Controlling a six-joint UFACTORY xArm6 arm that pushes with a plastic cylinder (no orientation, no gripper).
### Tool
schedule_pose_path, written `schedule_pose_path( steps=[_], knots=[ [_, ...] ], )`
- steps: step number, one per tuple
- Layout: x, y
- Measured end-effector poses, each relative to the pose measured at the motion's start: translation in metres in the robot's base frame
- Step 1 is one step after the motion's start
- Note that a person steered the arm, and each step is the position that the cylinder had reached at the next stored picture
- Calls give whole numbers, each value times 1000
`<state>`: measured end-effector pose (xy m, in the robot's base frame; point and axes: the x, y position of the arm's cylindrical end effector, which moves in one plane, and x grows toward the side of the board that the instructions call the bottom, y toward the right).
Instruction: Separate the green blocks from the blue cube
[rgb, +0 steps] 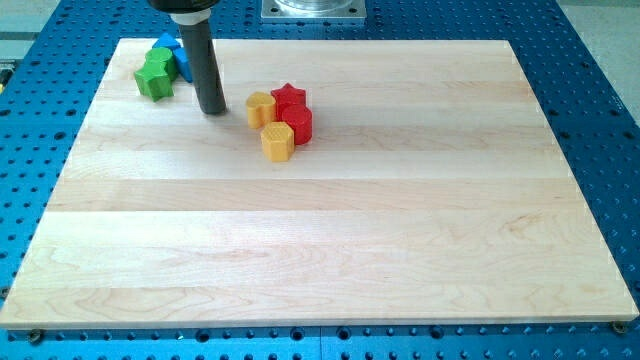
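The green blocks (155, 73) sit near the board's top-left corner in the camera view, packed against blue pieces (172, 50) that lie just behind them and to their right. I can make out a green star-like block in front and what looks like a second green piece (160, 56) peeking above it; their outlines merge, so I cannot say exactly where one ends. The blue cube cannot be told apart from any other blue piece, since the rod hides part of the blue.

My tip (211, 109) rests on the wooden board (330, 230), just to the view's right of the cluster and slightly toward the view's bottom, apart from every block. The rod has no jaws to open or close; it touches nothing but the board here. The green lies to the view's left of my tip and a little upward, with the blue between the rod's shaft and the green's upper edge.

The cluster has no clear long axis; it is roughly compact, green toward the view's bottom-left, blue toward the top-right. I judge a push must enter the seam between them, driving green leftward or downward.

On the tip's other side, near it, a yellow block (260, 107), a second yellow block (278, 140), a red star (288, 97) and a red block (297, 124) huddle together, touching.
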<state>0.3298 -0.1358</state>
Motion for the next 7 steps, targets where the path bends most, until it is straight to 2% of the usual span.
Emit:
schedule_pose_path(
  steps=[1,2,3,4,5,7],
  knots=[
    [-43,34],
    [-108,28],
    [-138,-16],
    [-126,-105],
    [-115,-134],
    [-75,-104]
  ],
)
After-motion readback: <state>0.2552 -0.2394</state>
